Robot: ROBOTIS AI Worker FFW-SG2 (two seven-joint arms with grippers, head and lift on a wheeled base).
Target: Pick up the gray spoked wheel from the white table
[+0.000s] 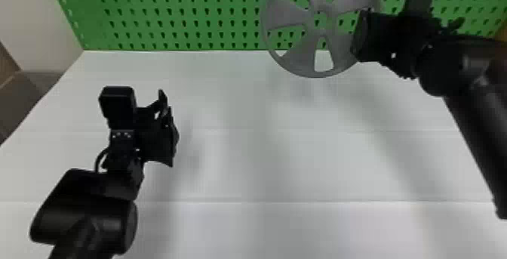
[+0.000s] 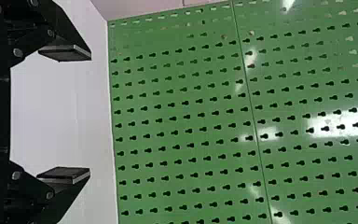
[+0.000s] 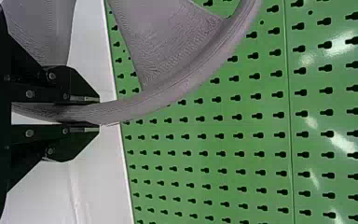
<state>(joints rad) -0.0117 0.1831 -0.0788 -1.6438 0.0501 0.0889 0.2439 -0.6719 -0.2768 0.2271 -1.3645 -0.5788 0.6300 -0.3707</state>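
Observation:
In the head view, the gray spoked wheel [image 1: 290, 16] is held up above the far part of the white table [image 1: 264, 145], its face toward the camera. My right gripper [image 1: 358, 37] is at the wheel's right edge. The right wrist view shows the wheel's rim [image 3: 144, 105] pinched between the two fingers of that right gripper [image 3: 91, 111]. Over the table's left side is my left gripper [image 1: 169, 126]. Its fingers stand wide apart with nothing between them in the left wrist view, where the left gripper [image 2: 81, 114] faces the green board.
A green pegboard [image 1: 188, 13] rises along the table's far edge, behind the wheel. My right forearm [image 1: 475, 133] crosses above the table's right side. A pale wall [image 1: 34, 16] stands at the far left.

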